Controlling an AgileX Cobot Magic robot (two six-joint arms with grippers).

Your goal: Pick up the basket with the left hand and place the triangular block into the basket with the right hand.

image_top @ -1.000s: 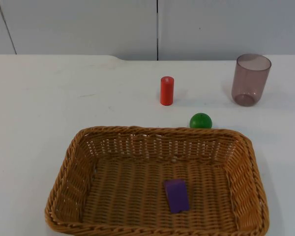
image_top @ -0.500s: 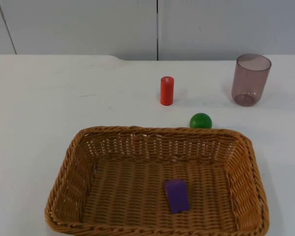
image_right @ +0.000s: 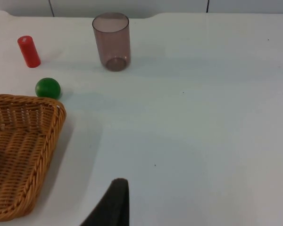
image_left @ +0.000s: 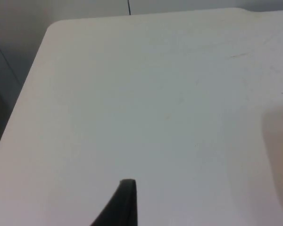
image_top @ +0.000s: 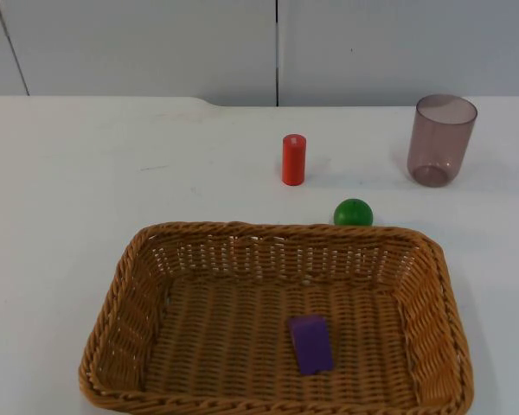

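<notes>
The wicker basket (image_top: pixel 277 320) sat flat on the white table (image_top: pixel 86 173), at its near edge, and inside it a purple block (image_top: pixel 310 344) lay on the woven floor, a little toward the right arm's side of the middle. Whether that block was triangular I could not tell from where it lay. Just beyond the basket's far rim a green ball (image_top: pixel 353 212) rested on the table, close to the wicker but apart from it. Farther back a red cylinder (image_top: pixel 293 159) stood upright, and well off to its right a smoky translucent cup (image_top: pixel 440 140) stood upright too, near the grey partition wall (image_top: pixel 156 43). The left gripper (image_left: pixel 125 202) hung over bare table beside the basket, one dark fingertip showing, an edge of wicker near it. The right gripper (image_right: pixel 115 202) hung over the table on the basket's other side, apart from it. I could not tell whether either gripper stood apart or together. Neither one touched anything.
</notes>
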